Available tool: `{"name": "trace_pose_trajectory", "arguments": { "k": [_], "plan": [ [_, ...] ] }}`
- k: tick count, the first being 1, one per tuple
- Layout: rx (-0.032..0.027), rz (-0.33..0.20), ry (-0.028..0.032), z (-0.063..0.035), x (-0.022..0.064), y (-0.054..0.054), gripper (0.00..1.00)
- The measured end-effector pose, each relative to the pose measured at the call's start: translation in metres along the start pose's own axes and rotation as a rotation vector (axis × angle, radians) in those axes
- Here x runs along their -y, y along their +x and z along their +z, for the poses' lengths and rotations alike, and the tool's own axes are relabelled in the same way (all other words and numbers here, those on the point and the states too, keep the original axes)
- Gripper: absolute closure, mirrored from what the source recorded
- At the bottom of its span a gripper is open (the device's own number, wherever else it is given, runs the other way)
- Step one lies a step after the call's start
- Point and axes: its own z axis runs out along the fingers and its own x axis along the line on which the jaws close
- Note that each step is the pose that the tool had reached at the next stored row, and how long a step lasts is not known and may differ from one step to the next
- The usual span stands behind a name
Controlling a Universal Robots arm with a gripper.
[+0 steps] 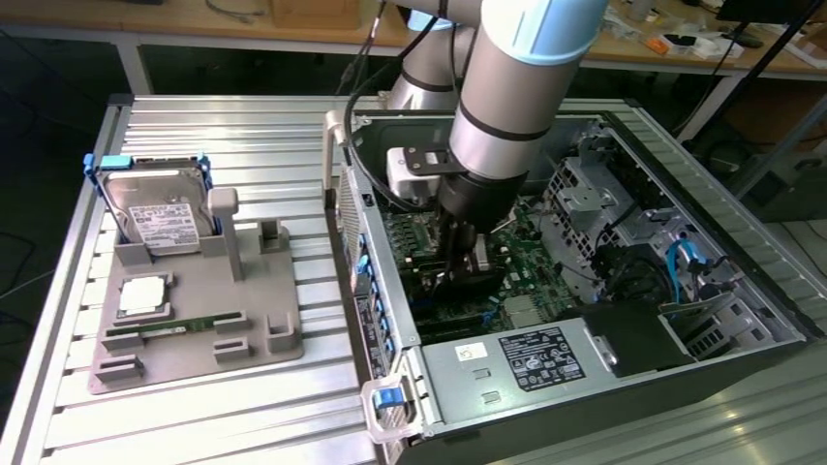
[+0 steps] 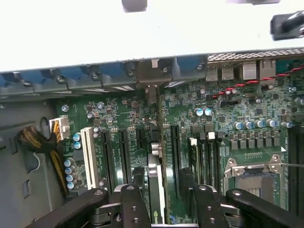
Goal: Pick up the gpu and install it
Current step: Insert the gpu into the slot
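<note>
Pincer (image 2: 160, 192) straddles the gpu (image 2: 156, 180) edge-on above motherboard slots (image 2: 118, 152), computer case (image 1: 723, 242) walls around.

Pincer (image 2: 159, 190) inside the open computer case (image 1: 723, 203), its fingers (image 2: 137, 183) astride the edge-on gpu (image 2: 156, 175) over the motherboard (image 2: 128, 114). Black expansion slots (image 2: 108, 156) and a white slot (image 2: 87, 156) flank it closely on one side; memory slots (image 2: 209, 156) and the CPU socket (image 2: 254, 178) crowd the other. Ahead, the case rear wall (image 2: 142, 38) closes the passage. Beyond the white slot, a yellow-black cable bundle (image 2: 40, 142) borders bare case floor (image 2: 23, 180).
</note>
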Motion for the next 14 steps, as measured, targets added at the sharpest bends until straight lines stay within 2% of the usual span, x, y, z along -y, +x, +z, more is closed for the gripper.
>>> {"name": "trace_pose_trajectory", "arguments": {
  "k": [2,3,4,5,9,14],
  "plan": [
    [0.0,0.0,0.001,-0.0064,0.0002,-0.001,0.57],
    [0.0002,0.0,0.0011,-0.0065,0.0002,-0.0011,0.58],
    [0.0001,0.0,0.0011,-0.0066,0.0002,-0.001,0.65],
    [0.0,0.0,0.001,-0.0066,0.0001,-0.001,0.65],
    [0.0,0.0,0.001,-0.0066,0.0002,-0.001,0.89],
    [0.0,0.0,0.001,-0.0066,0.0002,-0.001,0.89]
  ]
}}
